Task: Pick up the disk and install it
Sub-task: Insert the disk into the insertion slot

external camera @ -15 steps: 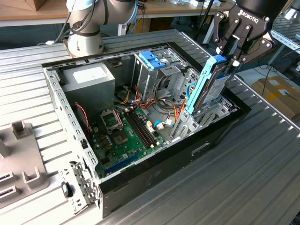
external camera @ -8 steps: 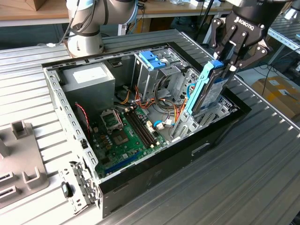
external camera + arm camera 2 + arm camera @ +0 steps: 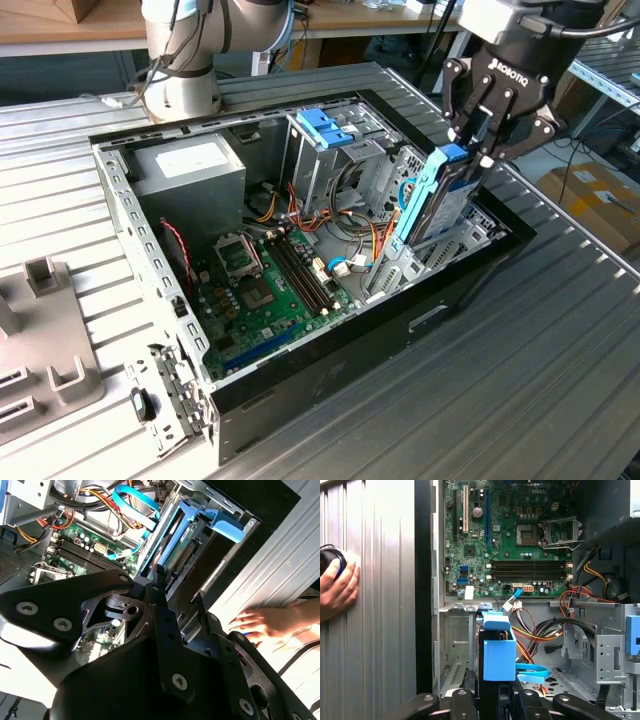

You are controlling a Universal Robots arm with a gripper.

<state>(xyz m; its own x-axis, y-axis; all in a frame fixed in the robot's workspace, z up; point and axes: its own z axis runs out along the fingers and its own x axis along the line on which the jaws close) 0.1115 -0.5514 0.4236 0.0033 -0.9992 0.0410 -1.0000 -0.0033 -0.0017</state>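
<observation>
We see the gripper (image 3: 478, 148) closed on the top end of the disk (image 3: 452, 200), fingers pinching it from both sides. The disk sits in a blue carrier (image 3: 498, 652). It stands on edge, tilted, with its lower end down inside the open computer case (image 3: 330, 352), against the case wall on the exterior view's right. The upper end sticks up above the case rim, right under the gripper. Both wrist views show the fingers (image 3: 462, 702) flanking the carrier.

Inside the case, the green motherboard (image 3: 262, 285) lies flat on the floor, towards the exterior view's left of the disk. Wire bundles (image 3: 372, 240) run just beside the disk. The grey power supply (image 3: 190, 165) fills the far corner, and the metal drive cage with a blue top (image 3: 325, 130) is against the far wall.

The case is on a ribbed metal table (image 3: 545, 360). A person's hand (image 3: 337, 587) rests on the table outside the case wall, over a small round black object (image 3: 329, 560).
</observation>
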